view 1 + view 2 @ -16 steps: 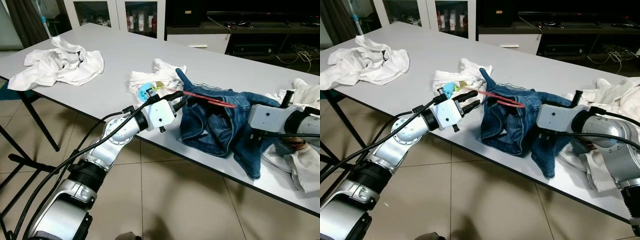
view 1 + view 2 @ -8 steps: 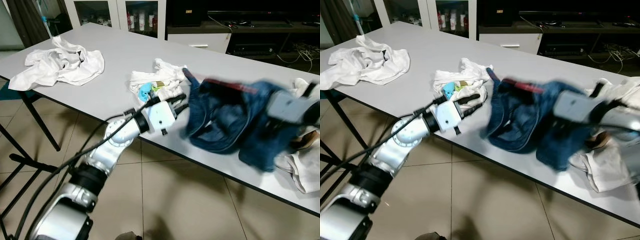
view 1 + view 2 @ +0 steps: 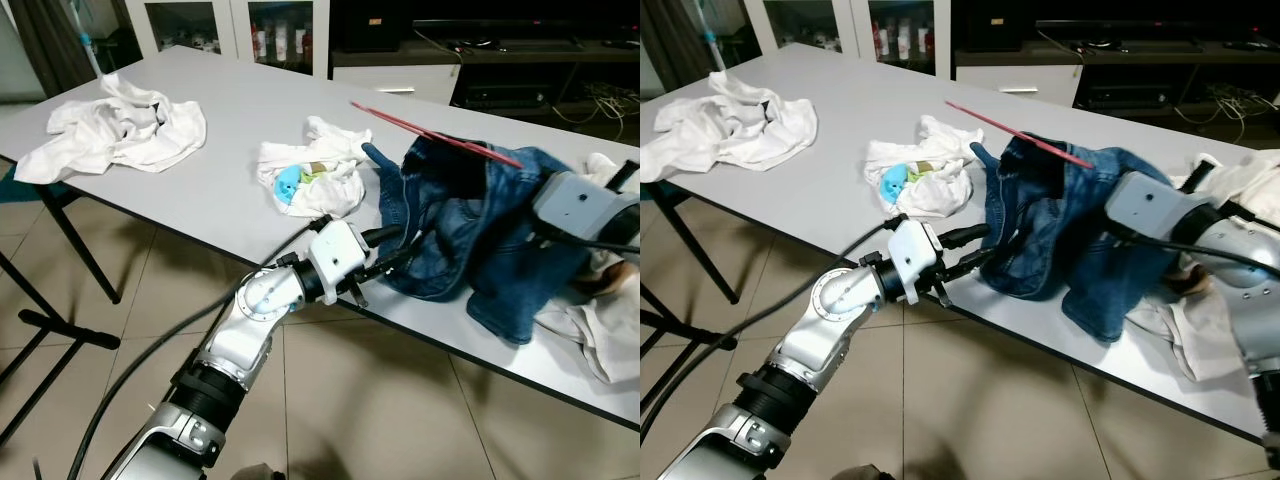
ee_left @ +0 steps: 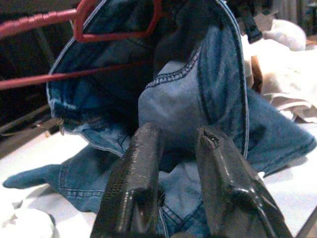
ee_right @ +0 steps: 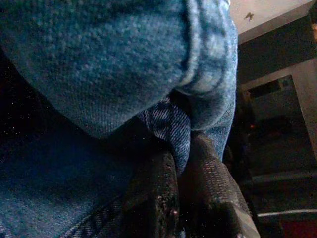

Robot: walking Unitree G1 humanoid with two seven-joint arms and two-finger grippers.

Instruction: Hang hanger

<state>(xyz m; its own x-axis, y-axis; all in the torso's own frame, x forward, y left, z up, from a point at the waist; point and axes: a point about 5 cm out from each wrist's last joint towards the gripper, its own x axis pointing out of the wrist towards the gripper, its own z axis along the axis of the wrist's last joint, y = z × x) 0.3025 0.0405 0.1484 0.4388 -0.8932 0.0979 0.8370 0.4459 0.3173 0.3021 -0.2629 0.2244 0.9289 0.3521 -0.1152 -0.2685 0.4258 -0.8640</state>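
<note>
A: Hanger: thin red wire-like type; one long straight arm juts up and out to the robot's left above the table, clear of the surface; its other end is buried in the blue jeans; in the left wrist view a red loop and a straight red bar sit inside the denim opening.

B: Right gripper state?

A: Right gripper: the two black fingers are pressed together on a fold of the denim, cloth pinched between them; in the head views its white wrist housing sits against the raised part of the jeans, so the garment hangs bunched from it, lower edge trailing on the table near the front edge.

B: Left gripper?

A: Left gripper: fingers apart, nothing between them; held at the table's front edge, tips just at the lower hem of the jeans; touching or not, cannot tell.

B: Surroundings; any writing?

A: Just to the robot's left of the jeans, a small white garment with a blue and green print; no legible text on it; farther left, a crumpled white cloth; at the robot's right, more white cloth partly under the jeans; glass-door cabinet behind the table, bottles inside, labels too small to read.
</note>
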